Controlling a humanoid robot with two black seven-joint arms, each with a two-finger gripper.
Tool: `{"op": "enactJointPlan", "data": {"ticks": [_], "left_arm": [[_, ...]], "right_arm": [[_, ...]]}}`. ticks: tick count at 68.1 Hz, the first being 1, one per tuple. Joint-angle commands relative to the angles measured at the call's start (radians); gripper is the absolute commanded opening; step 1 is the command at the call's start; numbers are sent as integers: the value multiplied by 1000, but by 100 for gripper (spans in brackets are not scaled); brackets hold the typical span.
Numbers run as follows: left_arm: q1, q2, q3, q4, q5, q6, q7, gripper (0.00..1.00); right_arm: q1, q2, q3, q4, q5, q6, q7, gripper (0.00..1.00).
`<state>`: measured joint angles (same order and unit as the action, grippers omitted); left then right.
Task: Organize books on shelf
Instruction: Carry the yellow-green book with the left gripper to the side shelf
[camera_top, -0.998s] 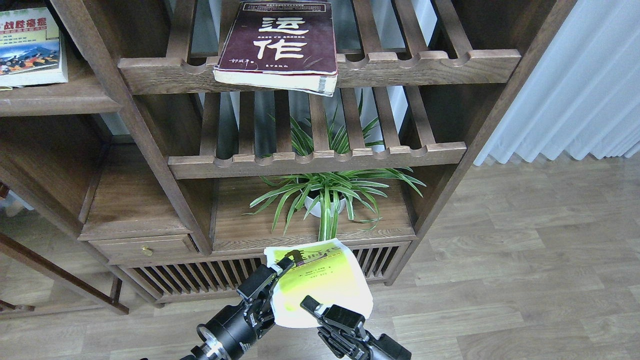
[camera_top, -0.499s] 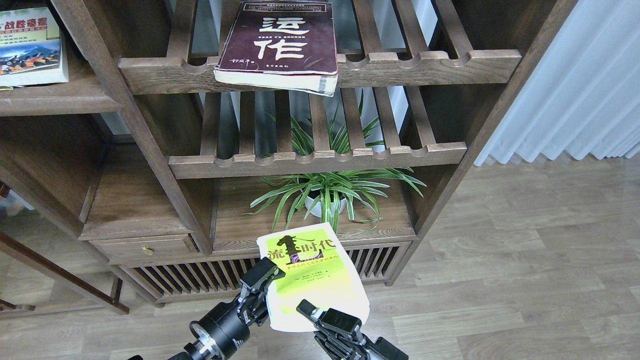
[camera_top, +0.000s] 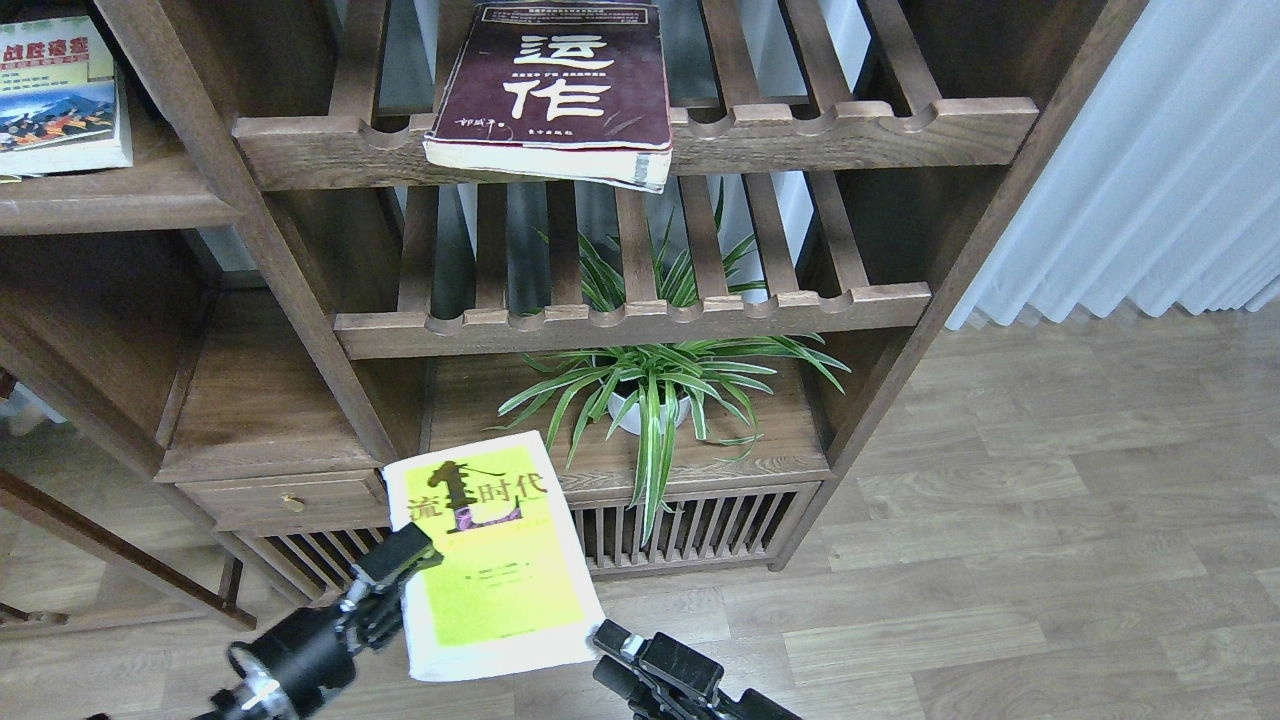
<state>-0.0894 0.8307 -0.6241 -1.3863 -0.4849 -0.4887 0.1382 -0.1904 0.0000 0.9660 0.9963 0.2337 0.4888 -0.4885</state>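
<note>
My left gripper is clamped on the left edge of the yellow-green book, long axis pointing up toward the shelf, which sits up-left, so left arm's nearer. Right gripper sits just off the book's lower right corner, can't tell if it's apart. Three books total: this one, the maroon book on the slatted rack, the small book on the shelf.
</note>
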Motion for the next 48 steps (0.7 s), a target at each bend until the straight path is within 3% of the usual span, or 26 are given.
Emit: {"op": "enactJointPlan", "data": {"ticks": [1, 10, 12, 24, 48], "left_arm": [[2, 154, -6, -57, 45, 0, 3, 2], [2, 318, -34, -112, 55, 0, 3, 2], [2, 410, -65, -134, 55, 0, 4, 2], [0, 544, -178, -135, 55, 0, 3, 2], [-4, 657, -351, -145, 55, 0, 3, 2]], "right_arm": [[28, 0, -12, -38, -2, 0, 0, 92], [71, 0, -49, -84, -2, 0, 0, 92], [86, 0, -53, -105, -2, 0, 0, 92], [118, 0, -55, -139, -2, 0, 0, 92], [140, 0, -53, -142, -2, 0, 0, 93]]}}
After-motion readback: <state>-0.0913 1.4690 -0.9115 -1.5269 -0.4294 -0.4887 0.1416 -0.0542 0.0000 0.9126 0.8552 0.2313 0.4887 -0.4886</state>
